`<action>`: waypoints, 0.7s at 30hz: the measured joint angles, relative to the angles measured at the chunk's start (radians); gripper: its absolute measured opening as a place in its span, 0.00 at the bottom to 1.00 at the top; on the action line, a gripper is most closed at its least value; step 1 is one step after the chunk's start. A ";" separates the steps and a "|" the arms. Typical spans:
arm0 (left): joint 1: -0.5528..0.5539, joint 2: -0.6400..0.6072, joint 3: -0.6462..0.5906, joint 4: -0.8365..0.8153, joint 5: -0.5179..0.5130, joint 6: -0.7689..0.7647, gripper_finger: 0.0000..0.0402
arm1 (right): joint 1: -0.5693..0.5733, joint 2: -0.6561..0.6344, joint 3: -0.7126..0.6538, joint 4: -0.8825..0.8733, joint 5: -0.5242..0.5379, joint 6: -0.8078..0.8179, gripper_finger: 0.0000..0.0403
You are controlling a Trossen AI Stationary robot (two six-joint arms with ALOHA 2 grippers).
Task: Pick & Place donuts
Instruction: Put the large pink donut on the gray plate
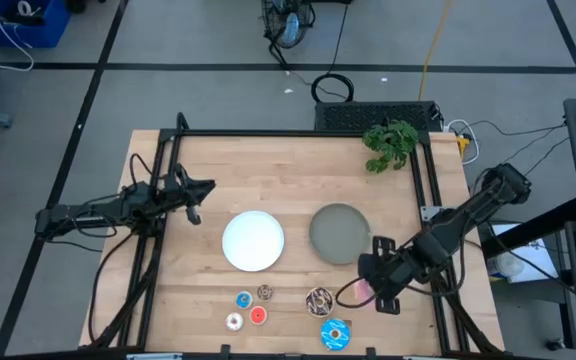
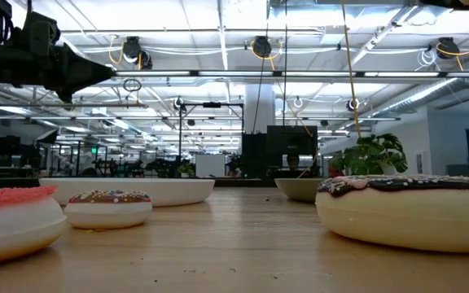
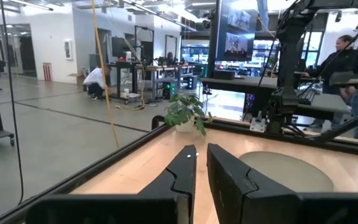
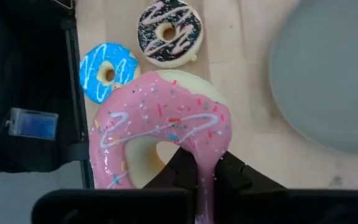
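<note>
My right gripper [image 1: 368,287] is over the table's near right part, shut on the pink donut [image 4: 160,124]. Left of it on the wood lie the larger brown sprinkled donut [image 1: 319,299] and the larger blue donut [image 1: 335,333]. The tiny blue [image 1: 243,299], brown [image 1: 265,292], white [image 1: 234,321] and red [image 1: 258,316] donuts lie flat near the near edge. My left gripper [image 1: 204,187] hangs slightly open and empty above the table's left side, high in the low view [image 2: 96,72]. My right gripper pinches the pink donut's ring wall [image 4: 205,158], one finger [image 4: 178,167] at the hole side and the other [image 4: 234,173] outside the rim. It comes from above, slanting from the right. The donut sits tilted in the hold; whether it still touches the table I cannot tell.
A white plate [image 1: 253,240] and a grey plate [image 1: 340,233] sit mid-table, the grey one just beyond the right gripper. A potted plant [image 1: 391,143] stands at the far right corner. Black frame rails [image 1: 423,190] run along the table's sides.
</note>
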 joint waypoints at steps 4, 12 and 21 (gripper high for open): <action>0.000 0.000 0.000 0.000 0.000 0.000 0.12 | -0.016 -0.002 0.011 -0.063 0.041 0.018 0.03; 0.000 0.000 0.000 0.000 0.000 0.007 0.12 | -0.037 -0.002 0.011 -0.086 0.038 0.021 0.03; 0.000 0.000 0.000 -0.001 0.000 0.010 0.12 | -0.037 -0.002 0.011 -0.084 0.073 0.015 0.03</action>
